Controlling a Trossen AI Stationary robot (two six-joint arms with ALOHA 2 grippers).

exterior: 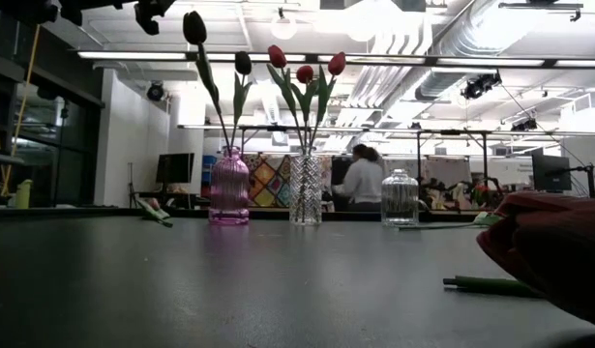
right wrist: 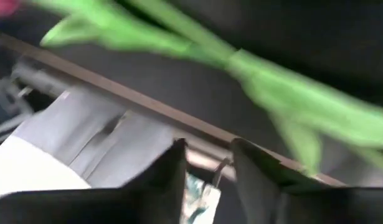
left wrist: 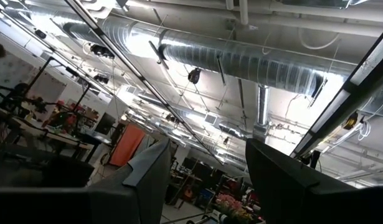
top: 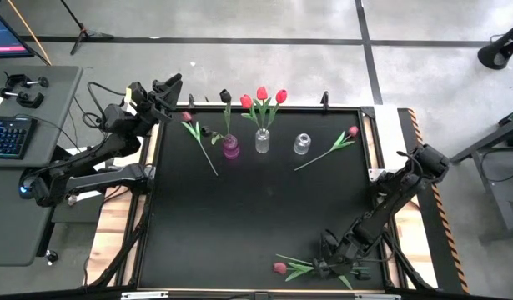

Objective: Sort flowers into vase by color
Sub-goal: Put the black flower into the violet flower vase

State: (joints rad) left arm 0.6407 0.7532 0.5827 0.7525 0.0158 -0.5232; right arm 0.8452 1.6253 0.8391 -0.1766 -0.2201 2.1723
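Note:
My right gripper (top: pixel 324 267) hangs low at the table's near edge, fingers open, by the stem of a red tulip (top: pixel 280 268) that lies flat there. In the right wrist view its green stem and leaves (right wrist: pixel 253 68) lie just beyond the fingertips (right wrist: pixel 208 163), not between them. My left gripper (top: pixel 168 87) is raised over the far left corner, open, pointing upward (left wrist: pixel 207 180). A pink vase (top: pixel 230 149) holds two dark tulips and a clear vase (top: pixel 262 140) holds three red ones. Two pink tulips (top: pixel 187 119) (top: pixel 351 132) lie on the table.
A small clear vase (top: pixel 301 144) with nothing in it stands right of the other two in the far row. The middle of the black table (top: pixel 264 217) is bare. In the low view the red tulip's head (exterior: pixel 558 256) fills the near right, and a person stands in the room behind.

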